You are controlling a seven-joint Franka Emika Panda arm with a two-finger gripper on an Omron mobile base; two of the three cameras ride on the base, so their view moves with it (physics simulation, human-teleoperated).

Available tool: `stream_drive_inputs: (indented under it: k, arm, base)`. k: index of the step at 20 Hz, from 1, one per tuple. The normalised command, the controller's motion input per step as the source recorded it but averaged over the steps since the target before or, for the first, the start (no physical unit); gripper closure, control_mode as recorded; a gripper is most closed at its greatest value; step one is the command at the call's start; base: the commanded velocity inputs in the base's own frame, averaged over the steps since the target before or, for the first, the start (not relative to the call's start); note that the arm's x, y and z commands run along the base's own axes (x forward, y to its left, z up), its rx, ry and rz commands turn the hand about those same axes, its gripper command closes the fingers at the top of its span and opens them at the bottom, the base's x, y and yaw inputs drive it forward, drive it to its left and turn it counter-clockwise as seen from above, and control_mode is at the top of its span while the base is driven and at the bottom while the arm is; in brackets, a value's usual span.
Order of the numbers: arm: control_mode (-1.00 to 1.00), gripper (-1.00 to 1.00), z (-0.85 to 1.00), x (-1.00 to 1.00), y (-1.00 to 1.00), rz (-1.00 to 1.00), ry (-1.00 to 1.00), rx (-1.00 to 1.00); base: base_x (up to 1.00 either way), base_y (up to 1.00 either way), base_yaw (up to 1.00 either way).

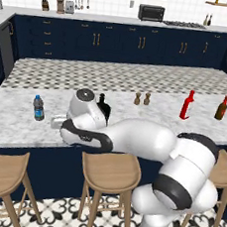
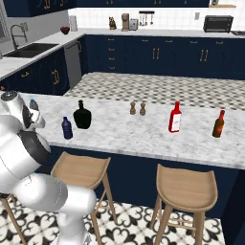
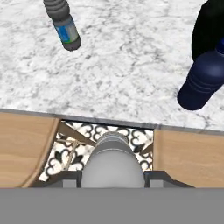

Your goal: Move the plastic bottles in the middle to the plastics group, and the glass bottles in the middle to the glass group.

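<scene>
The hand view shows the end effector pinching the silvery bottle, with the water bottle at 11 o'clock. The right base view adds the navy bottle beside the black bottle on the tabletop.

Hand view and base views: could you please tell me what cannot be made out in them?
Hand view: black bottle cut by the right edge; water bottle's top by the top edge.
Left base view: navy bottle behind the arm.
Right base view: water bottle behind the arm, except its cap and upper body.
</scene>
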Motion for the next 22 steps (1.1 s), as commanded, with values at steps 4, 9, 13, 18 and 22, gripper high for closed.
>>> stream_drive_inputs:
  k: [4, 9, 13, 18, 22]
  arm:
    - [-1.0, 1.0, 0.27, 0.38, 0.93, 0.0, -0.23, 0.01]
    - [-1.0, 1.0, 0.14, 0.46, 0.69, 0.01, -0.09, 0.1]
    - [-1.0, 1.0, -0.01, 0.39, 0.45, 0.01, -0.02, 0.17]
    - [-1.0, 1.0, -0.22, 0.36, 0.33, 0.02, -0.07, 0.06]
    - [-1.0, 1.0, -0.38, 0.23, 0.33, 0.0, 0.0, 0.0]
  base:
    - [0.0, 0.0, 0.0]
    - [0.0, 0.0, 0.0]
    - [0.0, 0.0, 0.0]
    - [0.0, 0.0, 0.0]
    - [0.0, 0.0, 0.0]
